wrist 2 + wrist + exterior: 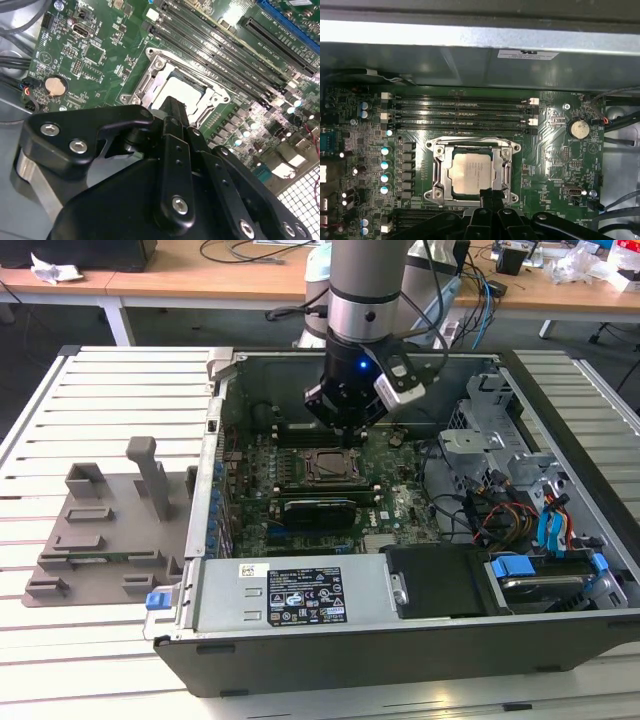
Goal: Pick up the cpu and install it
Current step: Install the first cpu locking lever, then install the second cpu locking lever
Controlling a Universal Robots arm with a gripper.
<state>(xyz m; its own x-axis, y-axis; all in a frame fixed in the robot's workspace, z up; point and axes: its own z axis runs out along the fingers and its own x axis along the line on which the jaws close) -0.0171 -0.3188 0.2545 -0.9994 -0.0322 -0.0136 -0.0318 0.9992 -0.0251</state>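
My tool hangs inside the open computer case, just above the socket on the green motherboard in the exterior view. The cpu sits flat in the socket frame in the first wrist view, shiny silver top facing up, its edges squared with the frame's sides; it's nearly square, so I can't call a long axis. In the second wrist view the cpu shows as a pale patch just beyond my black fingers, which stand over its near edge. My fingers look drawn close together with nothing between them, though whether the tips touch the chip I cannot tell. Memory slots run alongside the socket on the side toward the case wall, and a round coin battery lies well apart on the board. Out on the white slatted table, at the exterior view's left, the grey plastic tray rests beside the case. The silver-grey power supply with its label fills the near corner.
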